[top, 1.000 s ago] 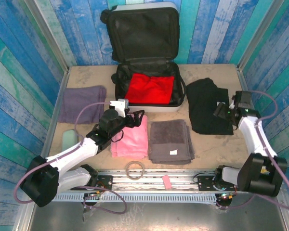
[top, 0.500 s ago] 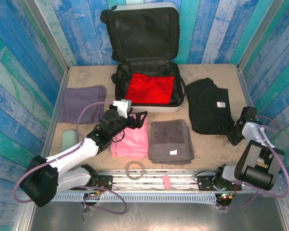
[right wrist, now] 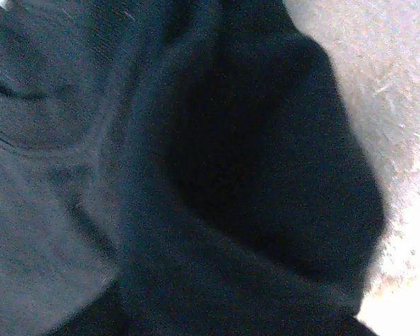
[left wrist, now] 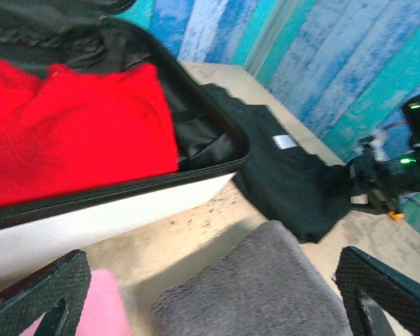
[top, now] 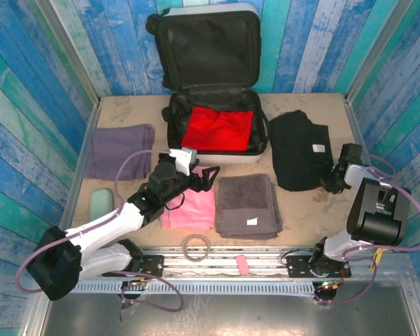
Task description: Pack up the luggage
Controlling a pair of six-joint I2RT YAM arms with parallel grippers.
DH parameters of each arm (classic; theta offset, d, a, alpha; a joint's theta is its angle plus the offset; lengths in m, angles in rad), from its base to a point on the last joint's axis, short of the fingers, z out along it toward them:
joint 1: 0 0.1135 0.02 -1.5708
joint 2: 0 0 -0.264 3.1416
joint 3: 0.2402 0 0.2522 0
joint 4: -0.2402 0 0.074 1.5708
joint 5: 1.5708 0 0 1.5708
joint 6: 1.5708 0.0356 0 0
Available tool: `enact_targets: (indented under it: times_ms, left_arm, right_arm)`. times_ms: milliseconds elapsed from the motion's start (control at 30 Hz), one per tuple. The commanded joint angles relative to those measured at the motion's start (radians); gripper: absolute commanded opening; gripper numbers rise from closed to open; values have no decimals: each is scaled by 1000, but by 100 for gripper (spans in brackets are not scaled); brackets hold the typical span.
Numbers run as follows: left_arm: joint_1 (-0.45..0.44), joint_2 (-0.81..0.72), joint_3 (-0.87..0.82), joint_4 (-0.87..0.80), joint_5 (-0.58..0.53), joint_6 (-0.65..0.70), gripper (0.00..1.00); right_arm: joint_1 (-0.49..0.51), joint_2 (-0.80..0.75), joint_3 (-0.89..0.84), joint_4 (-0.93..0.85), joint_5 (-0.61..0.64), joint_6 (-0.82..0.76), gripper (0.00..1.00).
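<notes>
The luggage (top: 213, 105) sat at the far middle of the table (top: 308, 217), open, lid propped upright vs. the far wall, black lining showing. A red cloth (top: 217, 129) lay in the base, filling most of it.

My left gripper (top: 203, 176) hung over the far edge of the pink cloth (top: 192, 206), just near of the luggage's white front wall. Its fingers (left wrist: 35, 294) were spread wide w/ nothing between them. In the wrist view they framed the grey towel (left wrist: 252, 280) below.

My right gripper (top: 334, 183) was at the right side, down at the near right edge of the black garment (top: 301, 150). Its wrist cam was pressed so close that I got dark fabric and a strip of table at the right. I couldn't tell if the jaws were pinching the fabric or not (the top view was too small to settle it).

Other bits: purple towel (top: 119, 150) at far left, grey towel just right of the pink cloth, edges abt touching. A tape ring (top: 196, 245) lay near the front rail, and a pale green thing (top: 101, 203) at the left edge.
</notes>
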Motion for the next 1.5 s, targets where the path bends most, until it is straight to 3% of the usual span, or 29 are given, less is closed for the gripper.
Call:
enact_targets:
  times_ms: [0,100,300,400,533,667,767,867,933,1000,1067,1133,1233,1333,1467]
  left_arm:
    - [-23,-43,17,72,-1,11,93]
    - [-40,37,78,82,20,-61,94]
    - [-205,256,189,271,-69,-409,96]
    - [-306,380,301,268,-114,-493,96]
    - [-327,553,403,246,-84,-674,96]
    - [-340,720,414,408,-25,-903,97]
    - [-365,829,459,427,6,-1047,98]
    - [-403,899,493,480,6,-1091,100]
    - [-431,920,530,509,1,-985,100]
    - [-447,920,592,464,23,-756,99]
    - [-460,903,695,235,34,-405,99]
    - [-464,880,762,18,-39,-95,98]
    - [-467,824,708,-48,-99,396,99]
    - [-471,828,682,-86,-163,668,99]
    - [-479,895,670,6,-232,765,99]
  right_arm:
    - [6,-19,-4,-43,18,-52,12]
    - [8,-102,20,-79,20,-56,0]
    - [8,-265,62,-133,-14,-20,0]
    - [8,-315,67,-123,-54,14,0]
    - [8,-332,73,-106,-96,52,0]
    - [8,-329,83,-89,-115,71,0]
    - [8,-332,90,-76,-130,95,0]
    - [7,-339,95,-65,-138,118,0]
    - [7,-340,96,-55,-146,131,0]
    - [7,-338,101,-53,-157,139,0]
    - [7,-335,107,-53,-165,140,0]
    - [5,-332,112,-53,-177,139,0]
    - [3,-329,109,-53,-189,135,0]
    - [2,-331,94,-41,-205,141,0]
    - [1,-337,84,-27,-216,154,0]
